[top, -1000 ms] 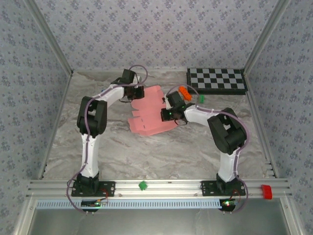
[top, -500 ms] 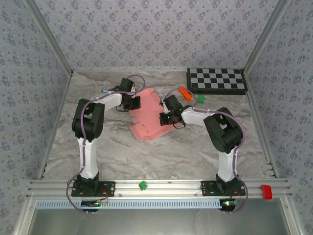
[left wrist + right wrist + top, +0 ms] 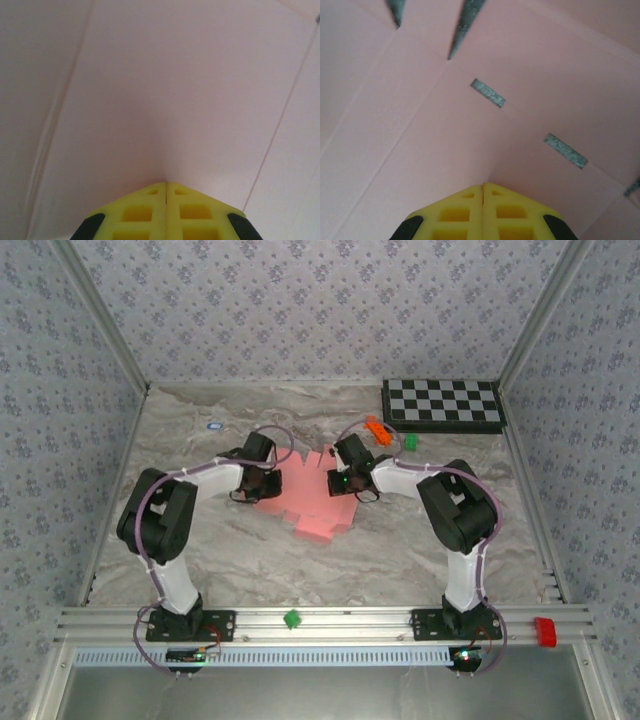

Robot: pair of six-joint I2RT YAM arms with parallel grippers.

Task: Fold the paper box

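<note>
Left gripper (image 3: 270, 485) nearer, facing right gripper (image 3: 338, 485), both closed, touching paper box (image 3: 316, 512)

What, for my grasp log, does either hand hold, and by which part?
Nothing: left hand and right hand, both shut, rest their tips against the paper box.

One paper box (image 3: 318, 502). One table (image 3: 400, 550). Two arms: a left arm (image 3: 165, 530) and a right arm (image 3: 460, 510). Two grippers: a left gripper (image 3: 166, 184) and a right gripper (image 3: 483, 185). One checkerboard (image 3: 442, 403). One orange block (image 3: 377, 429). Two green blocks: the far green block (image 3: 411, 441) and the near green block (image 3: 292, 619). One red piece (image 3: 543, 631). One small blue speck (image 3: 214, 425). In the right wrist view, two whole slots in the box: an upper slot (image 3: 488, 93) and a lower slot (image 3: 565, 150).
</note>
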